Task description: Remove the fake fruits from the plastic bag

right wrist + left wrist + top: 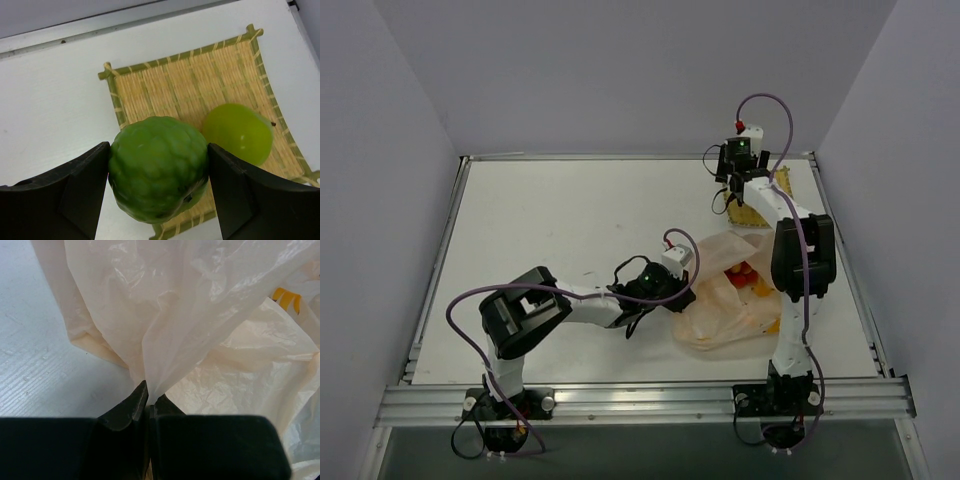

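Note:
My right gripper [158,172] is shut on a dark green bumpy fake fruit [155,160], held just above the near left corner of a yellow woven mat [190,85]. A smooth yellow-green round fruit [238,132] lies on that mat. From the top view, the right gripper [731,188] is at the far right of the table. The crinkly peach plastic bag [718,305] lies in front of the right arm, with red fruit [743,272] and an orange one [761,290] showing through it. My left gripper [148,401] is shut on a pinched fold of the bag [190,305].
The mat [782,186] lies near the table's far right corner, close to the right wall. The right arm's elbow [802,255] hangs over the bag's right side. A raised metal rail [640,400] runs along the near edge.

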Available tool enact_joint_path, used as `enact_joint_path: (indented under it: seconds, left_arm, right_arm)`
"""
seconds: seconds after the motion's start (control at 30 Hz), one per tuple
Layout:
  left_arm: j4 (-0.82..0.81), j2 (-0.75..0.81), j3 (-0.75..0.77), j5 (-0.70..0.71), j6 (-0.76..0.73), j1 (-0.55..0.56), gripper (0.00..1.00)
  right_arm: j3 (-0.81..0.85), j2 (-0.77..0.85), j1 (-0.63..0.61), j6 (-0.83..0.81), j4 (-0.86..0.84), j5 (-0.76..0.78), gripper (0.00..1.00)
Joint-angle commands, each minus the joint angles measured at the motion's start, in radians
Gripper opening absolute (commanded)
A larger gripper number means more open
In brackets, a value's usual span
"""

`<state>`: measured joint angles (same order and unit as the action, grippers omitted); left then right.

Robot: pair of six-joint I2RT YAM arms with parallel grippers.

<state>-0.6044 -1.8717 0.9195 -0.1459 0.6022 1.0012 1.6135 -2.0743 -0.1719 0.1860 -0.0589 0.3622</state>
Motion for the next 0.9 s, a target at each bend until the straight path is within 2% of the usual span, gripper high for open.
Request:
enact_joint_path:
  seconds: [0.0,0.27,0.37,0.47,0.5,0.57,0.77,0.83,0.87]
  left_arm:
    - [-0.04,0.008,0.038,-0.011,0.01,-0.009,0.02]
    - [-0.041,0.008,0.035,-0.006,0.01,-0.016,0.02]
    - [-0.041,0.009,0.033,-0.007,0.01,-0.018,0.02]
    - [-0.041,0.014,0.032,-0.007,0.008,-0.019,0.02]
    - [-0.041,0.017,0.03,-0.004,0.008,-0.019,0.02]
    - [-0.04,0.02,0.03,-0.003,0.007,-0.019,0.02]
    - [-0.037,0.037,0.024,0.006,0.001,-0.019,0.02]
    - [-0.035,0.043,0.022,0.009,-0.001,-0.019,0.02]
    - [-0.035,0.046,0.021,0.011,0.001,-0.019,0.02]
  right_arm:
    - [0.086,-0.05,0.038,-0.072,-0.058,0.02,0.35]
    - [0.158,-0.156,0.049,-0.082,-0.058,-0.012,0.47]
    - [0.168,-0.162,0.049,-0.083,-0.058,-0.012,0.58]
    - [0.163,-0.155,0.049,-0.085,-0.058,-0.011,0.75]
    - [0.161,-0.141,0.049,-0.083,-0.056,-0.012,0.83]
    - [0.158,-0.124,0.049,-0.074,-0.056,-0.022,0.9]
    - [0.163,0.031,0.037,-0.013,-0.018,-0.077,0.95]
    - [0.139,0.135,0.009,0.007,0.007,-0.065,0.93]
    - [0.111,0.179,-0.004,0.036,0.008,-0.039,0.88]
